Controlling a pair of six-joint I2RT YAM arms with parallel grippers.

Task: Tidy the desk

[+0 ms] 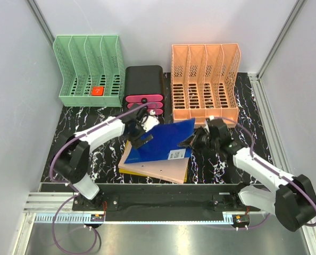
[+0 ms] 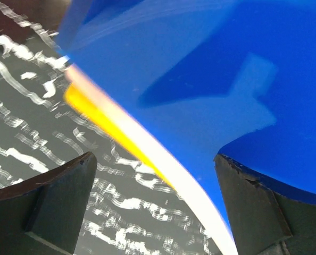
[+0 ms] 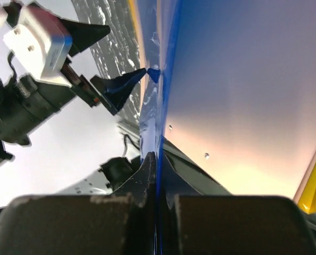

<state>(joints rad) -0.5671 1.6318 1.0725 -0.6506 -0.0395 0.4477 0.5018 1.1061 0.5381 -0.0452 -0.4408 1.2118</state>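
Observation:
A blue folder lies on top of a pink folder and a yellow one in the middle of the black marble desk. My right gripper is shut on the blue folder's right edge and holds that side tilted up. My left gripper is open at the folder's far left corner. In the left wrist view the blue folder reaches to the right finger, with the left gripper straddling its edge without clamping. The yellow folder's edge shows below it.
A green file rack holding a small red item stands at the back left. A black drawer unit with pink drawers stands at the back middle. An orange file rack stands at the back right. Grey walls enclose the sides.

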